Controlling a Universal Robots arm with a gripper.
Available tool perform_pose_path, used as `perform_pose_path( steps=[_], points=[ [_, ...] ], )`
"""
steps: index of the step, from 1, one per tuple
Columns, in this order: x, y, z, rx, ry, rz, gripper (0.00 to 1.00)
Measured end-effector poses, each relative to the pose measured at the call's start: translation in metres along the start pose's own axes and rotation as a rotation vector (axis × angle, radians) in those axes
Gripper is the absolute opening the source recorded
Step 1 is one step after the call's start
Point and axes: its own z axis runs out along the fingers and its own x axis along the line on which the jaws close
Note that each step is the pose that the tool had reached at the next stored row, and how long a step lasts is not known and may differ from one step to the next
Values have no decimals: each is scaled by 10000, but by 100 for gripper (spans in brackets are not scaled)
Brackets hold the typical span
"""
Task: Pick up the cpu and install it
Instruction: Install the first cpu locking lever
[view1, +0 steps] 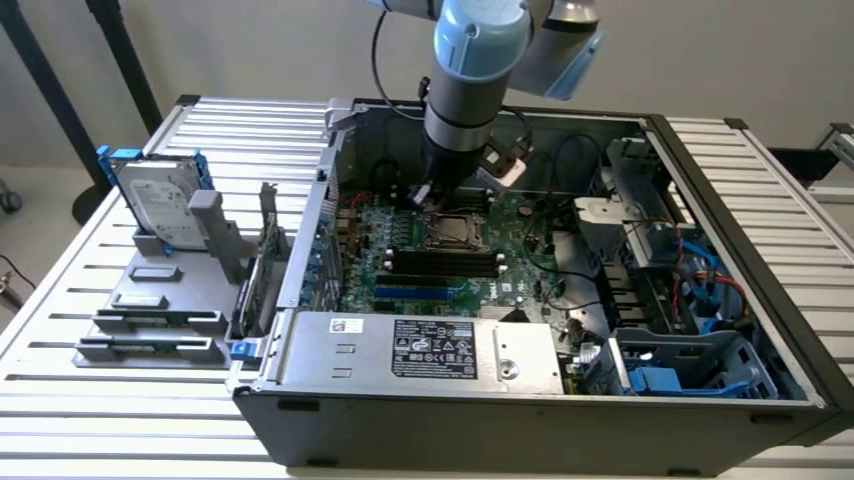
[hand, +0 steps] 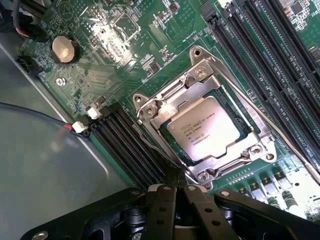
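Note:
The cpu (hand: 205, 129), a flat silver square with printed text, lies in its socket on the green motherboard (hand: 100, 75), framed by the metal retention bracket (hand: 200, 75). In the exterior view the cpu (view1: 454, 228) sits mid-board inside the open computer case (view1: 534, 400). My gripper (hand: 175, 176) is shut, its black fingers pressed together with nothing visible between them, and its tip hovers just beside the socket's edge, near a bracket screw. In the exterior view the gripper (view1: 430, 196) hangs low over the board, right beside the socket.
Black memory slots (hand: 125, 145) run beside the socket, and more slots (hand: 260, 45) lie on its other side. A coin battery (hand: 64, 49) sits on the board. A grey power supply (view1: 427, 350) fills the case's front. A hard drive (view1: 158, 205) stands on a rack at the exterior view's left.

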Motion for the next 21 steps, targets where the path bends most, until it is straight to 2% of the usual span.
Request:
perform_pose_path(
  steps=[21],
  points=[
    [48,17,7,-25,-31,2,11]
  ],
)
